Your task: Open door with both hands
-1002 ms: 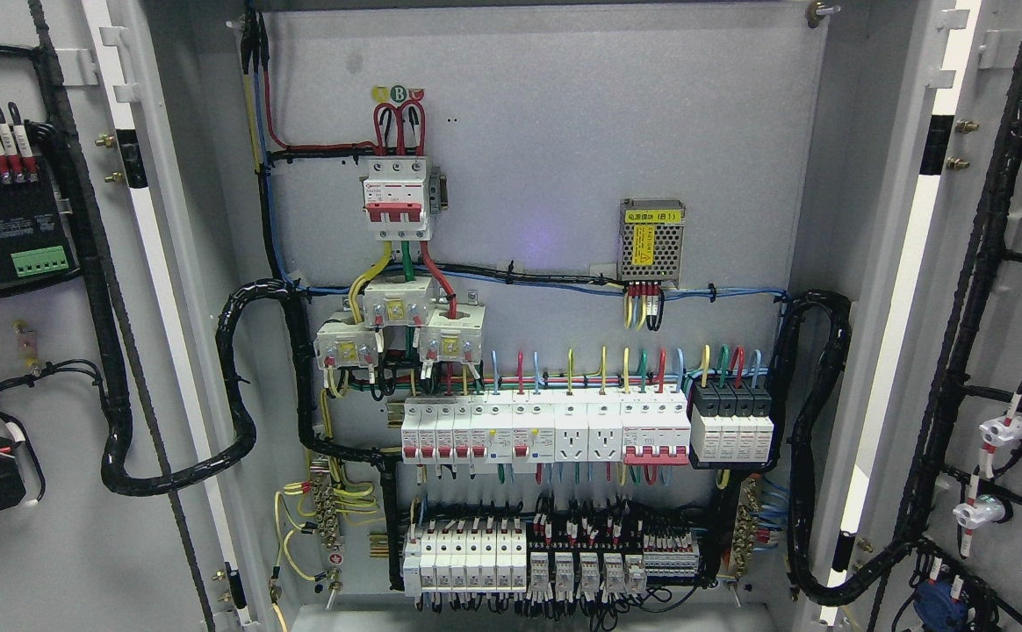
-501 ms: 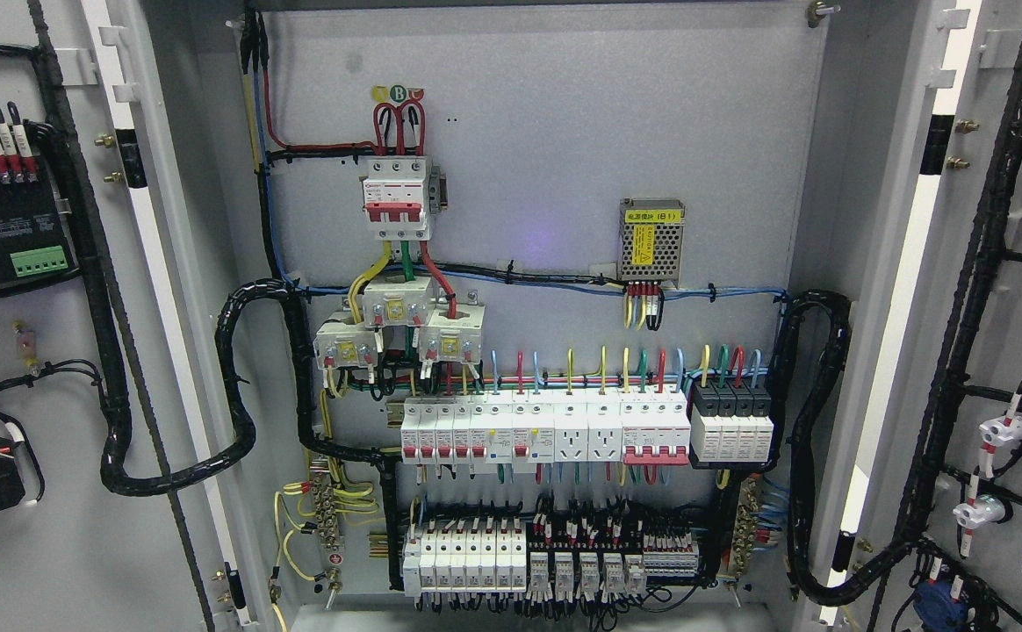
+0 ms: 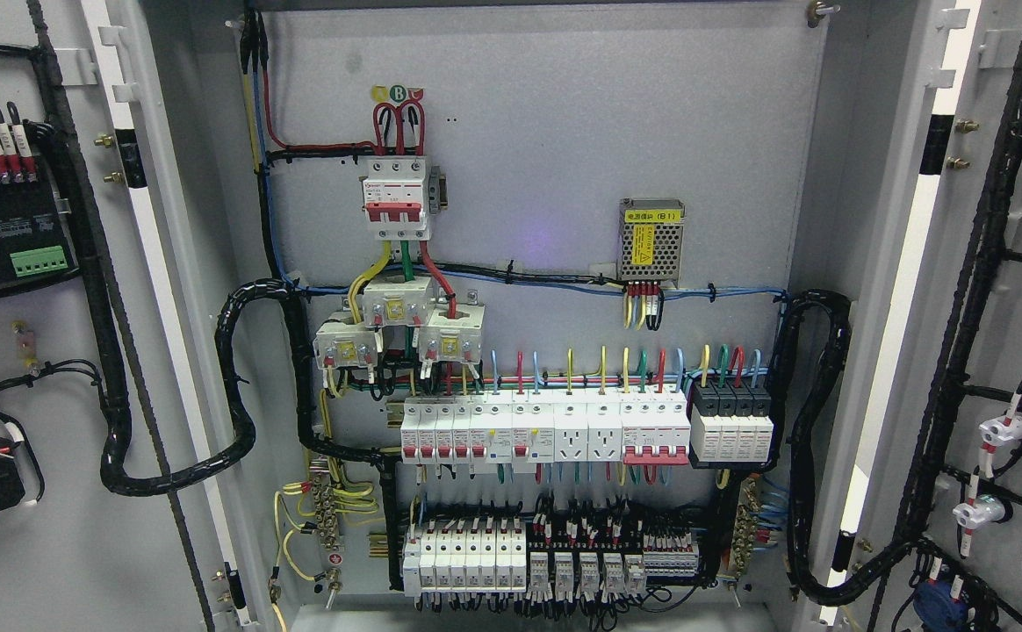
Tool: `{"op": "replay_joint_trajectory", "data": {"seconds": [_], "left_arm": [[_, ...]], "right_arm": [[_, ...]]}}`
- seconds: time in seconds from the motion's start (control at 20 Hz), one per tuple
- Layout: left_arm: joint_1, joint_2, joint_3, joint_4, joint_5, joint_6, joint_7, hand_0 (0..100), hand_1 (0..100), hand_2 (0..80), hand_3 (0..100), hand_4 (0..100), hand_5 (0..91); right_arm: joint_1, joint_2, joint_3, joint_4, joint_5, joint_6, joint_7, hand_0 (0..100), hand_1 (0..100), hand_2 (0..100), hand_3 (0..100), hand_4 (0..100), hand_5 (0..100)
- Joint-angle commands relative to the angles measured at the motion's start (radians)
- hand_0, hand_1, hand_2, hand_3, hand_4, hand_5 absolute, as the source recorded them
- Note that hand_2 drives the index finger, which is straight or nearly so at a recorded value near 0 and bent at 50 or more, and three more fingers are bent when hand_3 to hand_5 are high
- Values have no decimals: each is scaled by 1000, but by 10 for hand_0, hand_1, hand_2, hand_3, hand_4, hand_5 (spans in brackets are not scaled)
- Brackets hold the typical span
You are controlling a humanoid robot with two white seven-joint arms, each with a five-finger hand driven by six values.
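Left door (image 3: 28, 307) and right door (image 3: 1011, 333) both swung wide; my fingers out of view, state unknown. Keep arms clear.

From my head camera I see neither arm: no left hand, no right hand, no wrist or forearm enters from the lower edge or either side, so I cannot tell their pose or finger state.
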Motion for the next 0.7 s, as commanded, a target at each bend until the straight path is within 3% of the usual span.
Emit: {"op": "replay_joint_trajectory", "data": {"seconds": [0.0,0.35,0.65], "left_arm": [[-18,-65,33,149,-4,76,13,0,0,0,0,43,0],[-18,-77,88,149,-5,173,18,0,0,0,0,43,0],[-18,-90,110,147,-7,199,19,0,0,0,0,43,0]], "right_arm": [[1,50,22,18,89,23,-7,0,0,0,0,0,0],[1,119,22,27,89,31,-9,0,0,0,0,0,0],[3,147,21,41,89,28,-9,0,0,0,0,0,0]]}}
